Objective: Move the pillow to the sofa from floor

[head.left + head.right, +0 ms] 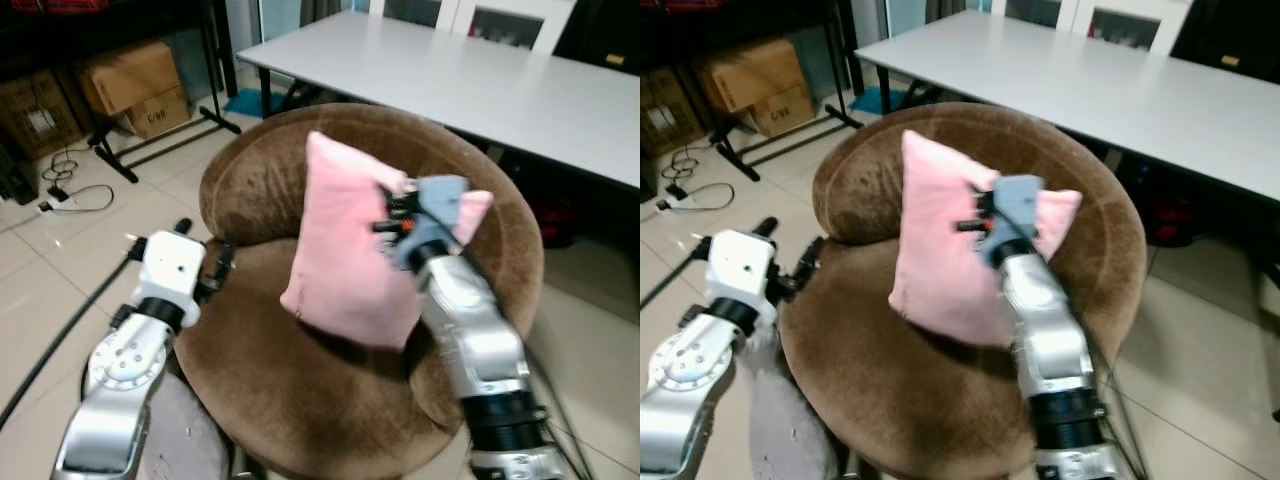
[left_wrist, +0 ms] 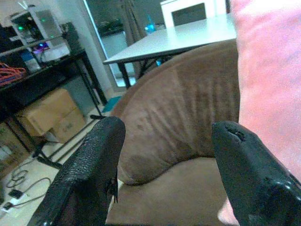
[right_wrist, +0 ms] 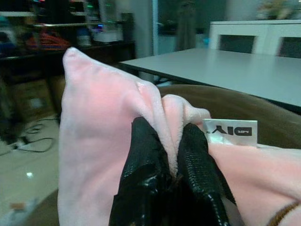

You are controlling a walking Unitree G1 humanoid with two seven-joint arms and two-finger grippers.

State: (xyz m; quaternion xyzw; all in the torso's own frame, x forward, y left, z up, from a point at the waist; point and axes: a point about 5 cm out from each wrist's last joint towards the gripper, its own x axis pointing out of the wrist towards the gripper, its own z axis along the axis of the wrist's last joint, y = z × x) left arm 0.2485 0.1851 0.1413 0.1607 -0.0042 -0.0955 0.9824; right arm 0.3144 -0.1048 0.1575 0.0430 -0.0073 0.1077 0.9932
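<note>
One pillow (image 1: 345, 255) was counted, and one sofa (image 1: 300, 400). One table (image 1: 470, 80) was seen. Three boxes (image 1: 135, 85) were counted under one rack (image 1: 150, 140). Two grippers were seen, left (image 2: 164, 174) and right (image 3: 171, 174).

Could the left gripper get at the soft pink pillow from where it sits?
Probably yes: the left gripper is open beside the soft pink pillow, with bare brown sofa seat between them.

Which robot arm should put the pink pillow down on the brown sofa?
Right. The right gripper already pinches the pillow over the sofa seat; the left gripper is open beside it.
</note>
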